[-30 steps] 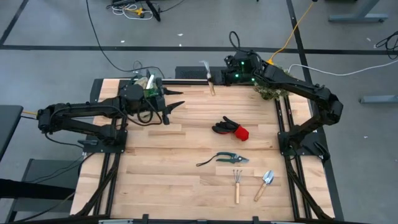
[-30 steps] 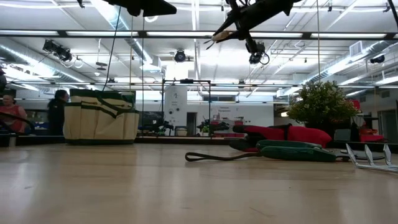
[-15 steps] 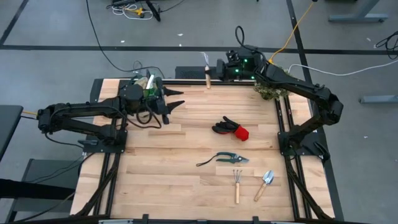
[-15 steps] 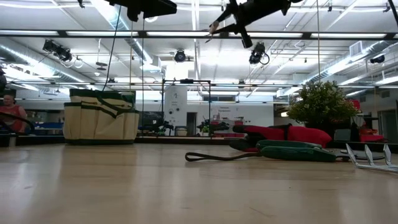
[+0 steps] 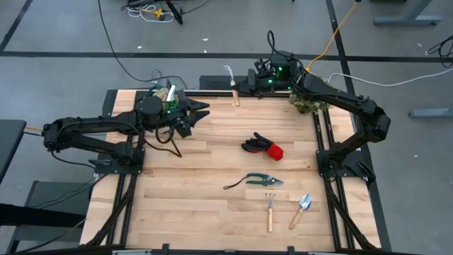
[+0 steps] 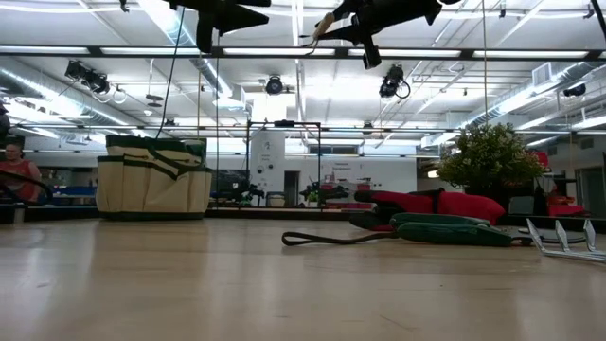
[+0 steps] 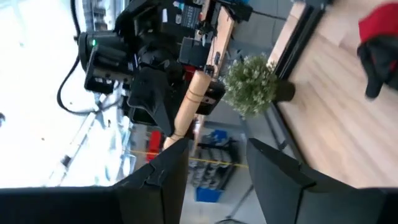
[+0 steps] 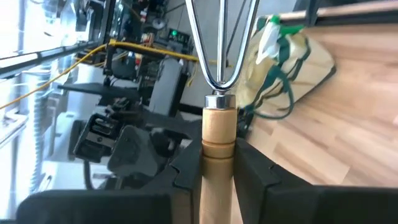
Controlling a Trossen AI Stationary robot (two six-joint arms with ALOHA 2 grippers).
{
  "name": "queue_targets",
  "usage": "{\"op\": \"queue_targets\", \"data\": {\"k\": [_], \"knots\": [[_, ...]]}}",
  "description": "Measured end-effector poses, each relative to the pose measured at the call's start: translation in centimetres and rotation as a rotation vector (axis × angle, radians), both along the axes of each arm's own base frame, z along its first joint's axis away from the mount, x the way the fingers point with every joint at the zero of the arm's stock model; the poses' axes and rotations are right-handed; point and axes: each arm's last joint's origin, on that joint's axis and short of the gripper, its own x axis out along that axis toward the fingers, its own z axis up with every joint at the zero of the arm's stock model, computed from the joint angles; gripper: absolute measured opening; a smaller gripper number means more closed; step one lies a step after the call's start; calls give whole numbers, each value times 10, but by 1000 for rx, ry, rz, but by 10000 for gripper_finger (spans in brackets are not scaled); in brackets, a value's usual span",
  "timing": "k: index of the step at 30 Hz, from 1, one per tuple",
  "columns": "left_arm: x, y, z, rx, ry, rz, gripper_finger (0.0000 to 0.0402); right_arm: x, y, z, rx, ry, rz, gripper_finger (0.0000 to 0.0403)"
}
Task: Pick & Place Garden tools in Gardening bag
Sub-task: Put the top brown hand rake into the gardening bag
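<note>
While the right gripper hangs high over the far edge of the tabletop, it is clamped on the wooden handle of a fork, and its wrist view shows that handle pinched between the two dark fingers with the steel tines running forward. Seen from the low view, the fork sits well above the wood, near the ceiling lights. Off to the left, the bag stands at the far left corner of the tabletop, and the left gripper hovers just beside it with its fingers spread apart and nothing between them. From table height the bag stands upright, beige with green trim. Near the middle lie the gloves, black and red; nearer the front edge are the shears, then a rake and a trowel side by side, apart from each other. A bushy plant stands at the far right corner, under the right arm.
</note>
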Motion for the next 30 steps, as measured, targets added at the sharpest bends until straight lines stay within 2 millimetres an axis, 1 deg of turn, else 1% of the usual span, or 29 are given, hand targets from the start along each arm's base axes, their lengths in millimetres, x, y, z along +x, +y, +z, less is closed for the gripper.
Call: {"op": "queue_targets", "data": {"k": [4,8,11,21,30], "knots": [[4,1,-2,91,39,-4,172,0,1,0,11,-4,29,71],[10,2,-7,114,53,-17,172,0,1,0,9,-3,30,71],[18,3,-9,128,32,-19,172,0,1,0,10,-5,43,71],[38,5,-12,339,-8,-56,172,0,3,0,26,-5,75,71],[54,3,-20,424,-38,-58,172,0,4,0,77,-7,97,71]]}}
